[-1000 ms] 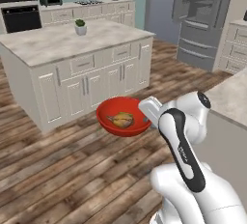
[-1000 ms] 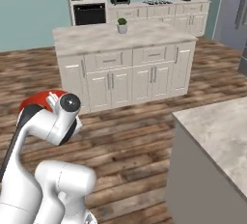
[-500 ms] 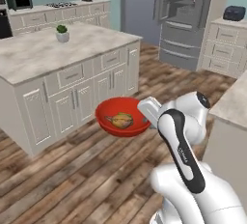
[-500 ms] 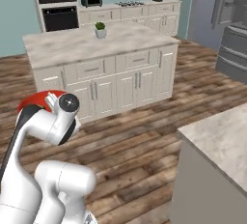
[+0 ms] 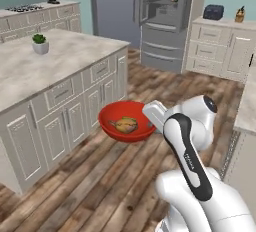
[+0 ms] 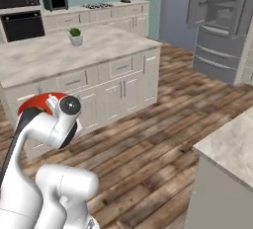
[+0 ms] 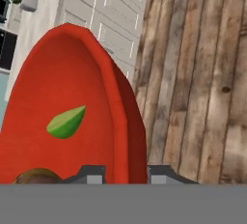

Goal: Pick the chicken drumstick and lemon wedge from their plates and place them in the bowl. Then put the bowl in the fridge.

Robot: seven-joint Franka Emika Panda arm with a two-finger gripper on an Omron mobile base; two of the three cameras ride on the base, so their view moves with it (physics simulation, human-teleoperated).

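Bowl carried, fridge well ahead

The gripper (image 7: 125,174) pinches the red bowl (image 5: 125,123) by its rim, drumstick (image 5: 125,124) and lemon wedge (image 7: 66,121) inside; the fridge (image 5: 161,21) stands open across the wooden floor, beyond and right of the bowl.

- I find no readable text, label, brand, number or sign on anything in my views
- The appliances and cabinet fronts I see carry no lettering I can make out
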